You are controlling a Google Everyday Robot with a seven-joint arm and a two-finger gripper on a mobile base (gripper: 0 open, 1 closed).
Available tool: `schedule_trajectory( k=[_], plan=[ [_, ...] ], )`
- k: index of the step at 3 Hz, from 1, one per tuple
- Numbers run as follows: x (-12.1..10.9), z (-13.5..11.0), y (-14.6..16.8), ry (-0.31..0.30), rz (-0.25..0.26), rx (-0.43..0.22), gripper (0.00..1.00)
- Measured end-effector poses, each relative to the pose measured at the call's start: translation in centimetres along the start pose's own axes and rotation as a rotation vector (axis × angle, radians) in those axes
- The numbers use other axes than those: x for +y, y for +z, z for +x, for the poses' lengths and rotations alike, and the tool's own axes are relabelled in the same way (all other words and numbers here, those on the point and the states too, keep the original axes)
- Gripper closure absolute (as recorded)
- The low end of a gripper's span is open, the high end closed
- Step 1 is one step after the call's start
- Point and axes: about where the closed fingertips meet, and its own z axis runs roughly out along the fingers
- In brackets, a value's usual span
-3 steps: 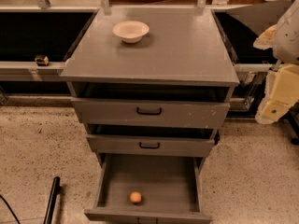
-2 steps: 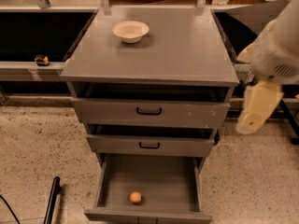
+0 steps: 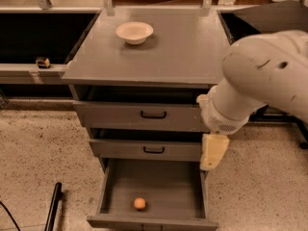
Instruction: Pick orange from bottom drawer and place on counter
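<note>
The orange [image 3: 139, 203] lies on the floor of the open bottom drawer [image 3: 166, 186], near its front and slightly left of centre. The counter [image 3: 187, 47] is the grey top of the cabinet and carries a cream bowl [image 3: 134, 32] at its back left. My white arm [image 3: 250, 85] reaches in from the right, in front of the cabinet's right side. My gripper [image 3: 213, 152] is cream coloured and hangs downward at the right end of the middle drawer, just above the bottom drawer's right wall. It is up and to the right of the orange and holds nothing that I can see.
The top drawer [image 3: 144, 114] and middle drawer [image 3: 144, 149] have black handles and stand slightly pulled out. Dark recessed shelves [image 3: 38, 32] flank the cabinet. A small object [image 3: 43, 61] sits on the left ledge. A black pole [image 3: 53, 211] lies on the speckled floor.
My arm has swung in from the right edge, leftward and down. The gripper has moved from beside the cabinet to its right front, above the bottom drawer's right wall. The orange has not moved.
</note>
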Motion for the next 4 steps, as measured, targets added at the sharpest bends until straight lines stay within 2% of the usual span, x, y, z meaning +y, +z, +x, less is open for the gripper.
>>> schedule_trajectory(
  k=[1,2,3,4],
  plan=[
    [-0.2,-0.3,0.4,-0.008,0.021,-0.010,0.00],
    [0.2,0.2,5.0,0.056,-0.038,-0.052,0.00],
    [4.9,-0.1,17.9,0.164,-0.160,-0.180,0.00],
    [6.0,-2.0,23.3,0.136,-0.135,-0.266,0.00]
  ],
)
